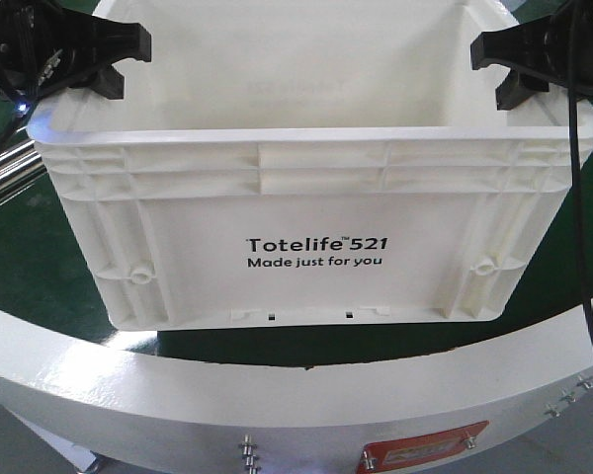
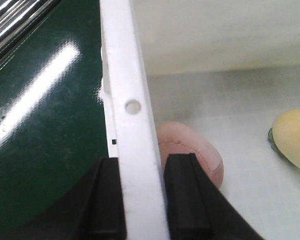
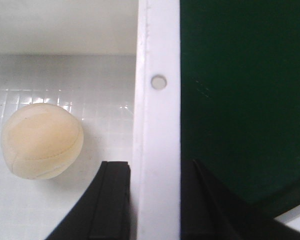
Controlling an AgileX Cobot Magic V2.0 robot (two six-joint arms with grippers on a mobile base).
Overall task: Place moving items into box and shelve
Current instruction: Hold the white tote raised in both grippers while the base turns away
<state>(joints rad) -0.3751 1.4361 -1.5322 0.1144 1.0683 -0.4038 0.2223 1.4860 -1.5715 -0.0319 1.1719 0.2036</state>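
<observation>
The white box (image 1: 306,207), printed "Totelife 521", faces me over the green surface. My left gripper (image 1: 114,54) is shut on its left rim (image 2: 132,125), one finger outside and one inside. On the right rim (image 3: 157,120) my right gripper (image 1: 504,64) is shut the same way. Three moving items lie on the box floor. The pinkish-brown seamed ball (image 2: 190,150) rests right by the inner left finger (image 2: 182,200). The pale yellow ball (image 3: 42,141) sits a little inward of the right wall and is not the green-edged yellow item (image 2: 295,137) at the left wrist view's edge.
A dark green surface (image 1: 573,257) lies under and around the box. A curved white rim (image 1: 178,395) with bolts and a red label (image 1: 425,454) runs along the front. Shiny metal rails (image 2: 15,20) lie at the far left.
</observation>
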